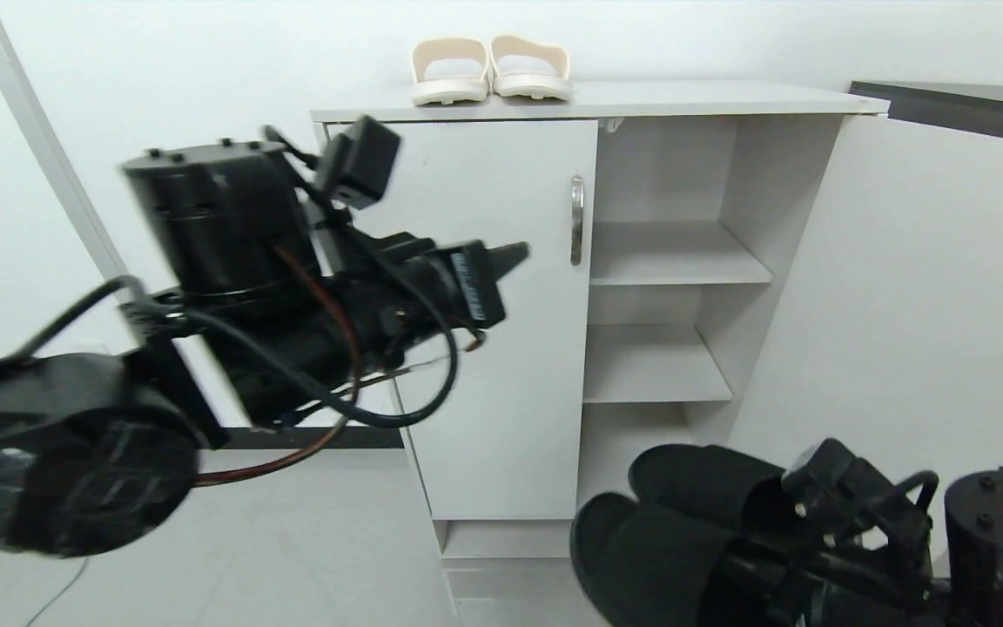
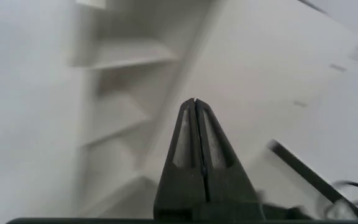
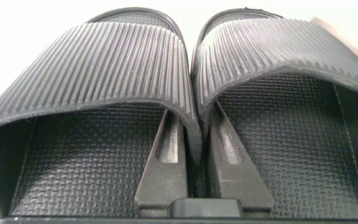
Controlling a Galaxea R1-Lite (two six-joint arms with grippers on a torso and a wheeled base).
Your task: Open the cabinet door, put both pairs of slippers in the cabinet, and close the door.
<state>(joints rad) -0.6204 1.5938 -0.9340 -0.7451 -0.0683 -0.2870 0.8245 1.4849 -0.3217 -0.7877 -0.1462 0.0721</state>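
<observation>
1. Two pairs to stow, and I've got one of them in hand: the black ribbed rubber slippers (image 1: 684, 540) hang low in front of the cabinet's open side, near the bottom compartment
2. My right gripper (image 3: 191, 124) has one finger tucked inside each shoe, under the straps. The fingers are clenched on the two inner walls where the slippers press together, so both ride as one bundle
3. My left gripper (image 1: 514, 254) sits raised in front of the closed left door (image 1: 501, 392), just beside the silver bar handle (image 1: 576, 219). Its fingers (image 2: 185, 134) are pressed tight together with nothing between them
4. On the white laminate cabinet (image 1: 728, 96), the open right-hand door (image 1: 919, 305) is swung wide and the shelves (image 1: 676, 261) are exposed, so I call the door-opening step done
5. Up on the cabinet top, the cream moulded slippers (image 1: 491, 70) sit side by side above the closed left door, not yet touched
6. I judge the step in hand to be placing the first pair, roughly the early middle of the job. Next I need to carry the black pair forward into a compartment, keeping them level and clear of the shelf lips and the door edge, then set them down before letting go. The cream pair and closing the door are left after that
7. As for brands, labels or writing, I can read none on the slippers, the cabinet or the grippers
</observation>
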